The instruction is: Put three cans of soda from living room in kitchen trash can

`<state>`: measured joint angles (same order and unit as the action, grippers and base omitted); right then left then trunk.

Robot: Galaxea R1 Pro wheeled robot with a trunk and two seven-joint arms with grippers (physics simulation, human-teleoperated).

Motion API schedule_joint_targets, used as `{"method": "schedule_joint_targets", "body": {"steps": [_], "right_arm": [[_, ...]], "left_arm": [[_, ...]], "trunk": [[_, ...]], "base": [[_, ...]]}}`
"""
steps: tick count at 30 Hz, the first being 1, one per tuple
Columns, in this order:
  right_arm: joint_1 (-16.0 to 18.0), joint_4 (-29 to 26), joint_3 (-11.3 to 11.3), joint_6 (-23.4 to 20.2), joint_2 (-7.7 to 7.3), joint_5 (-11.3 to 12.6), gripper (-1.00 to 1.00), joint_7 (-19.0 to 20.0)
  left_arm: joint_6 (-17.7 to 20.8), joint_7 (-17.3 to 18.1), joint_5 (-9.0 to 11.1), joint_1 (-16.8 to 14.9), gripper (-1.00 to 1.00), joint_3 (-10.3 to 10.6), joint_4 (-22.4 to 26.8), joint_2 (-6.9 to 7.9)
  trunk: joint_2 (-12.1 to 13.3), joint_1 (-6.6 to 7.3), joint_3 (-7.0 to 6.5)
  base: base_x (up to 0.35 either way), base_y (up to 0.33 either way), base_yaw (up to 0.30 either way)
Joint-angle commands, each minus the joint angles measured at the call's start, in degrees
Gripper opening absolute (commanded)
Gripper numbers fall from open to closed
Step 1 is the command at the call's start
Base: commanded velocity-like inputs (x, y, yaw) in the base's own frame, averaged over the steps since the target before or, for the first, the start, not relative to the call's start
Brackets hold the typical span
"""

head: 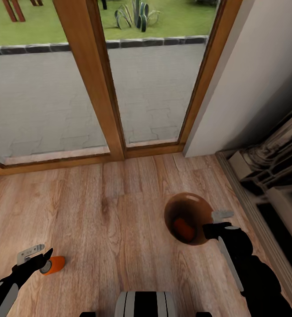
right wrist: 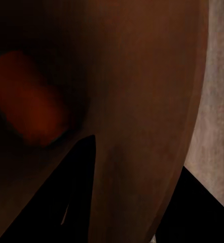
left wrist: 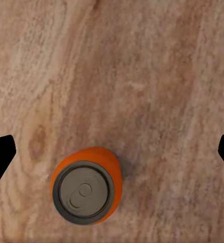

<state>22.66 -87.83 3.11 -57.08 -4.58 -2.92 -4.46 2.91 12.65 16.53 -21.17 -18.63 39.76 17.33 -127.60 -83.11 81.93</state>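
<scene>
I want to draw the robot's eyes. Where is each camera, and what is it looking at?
Head view: high on the robot's head, looking down at the wood floor and glass doors; both arms, the left gripper and right gripper show.
Left wrist view: above the left gripper, looking straight down on an upright orange can; two dark fingertips show, wide apart.
Right wrist view: at the bin, looking inside; dark fingers straddle its rim.
Shared: the head view also sees that can and bin.

Black arms with white panels, grey wrist brackets, black tapered jaws, white black-striped trunk (head: pixel 146 304).
</scene>
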Motion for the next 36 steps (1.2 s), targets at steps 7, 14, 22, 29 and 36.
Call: {"method": "schedule_joint_targets", "body": {"steps": [7, 14, 22, 29, 36], "right_arm": [[0.0, -0.1, -1.3, 0.1, -0.45, 2.6, -1.00, 0.4], [0.6, -0.2, -1.4, 0.1, -0.44, 2.6, -1.00, 0.4], [0.7, -0.2, -1.2, 0.1, -0.27, 2.7, -1.00, 0.5], [0.7, -0.2, -1.2, 0.2, -0.18, 2.7, -1.00, 0.5], [0.7, -0.2, -1.2, 0.2, -0.17, 2.7, -1.00, 0.5]], "left_arm": [[0.0, 0.0, 0.0, 0.0, 1.00, 0.0, 0.0, 0.00], [0.0, 0.0, 0.0, 0.0, 1.00, 0.0, 0.0, -0.02], [0.0, 0.0, 0.0, 0.0, 1.00, 0.0, 0.0, -0.02], [0.0, 0.0, 0.0, 0.0, 1.00, 0.0, 0.0, -0.02], [0.0, 0.0, 0.0, 0.0, 1.00, 0.0, 0.0, -0.02]], "trunk": [[0.0, 0.01, 0.00], [0.0, 0.01, 0.00], [0.0, 0.01, 0.00], [-1.6, -0.87, 0.71], [-4.4, -2.41, 1.97]], "base": [[0.000, 0.000, 0.000], [0.000, 0.000, 0.000], [0.000, 0.000, 0.000], [0.000, 0.000, 0.000], [0.000, 0.000, 0.000]]}}
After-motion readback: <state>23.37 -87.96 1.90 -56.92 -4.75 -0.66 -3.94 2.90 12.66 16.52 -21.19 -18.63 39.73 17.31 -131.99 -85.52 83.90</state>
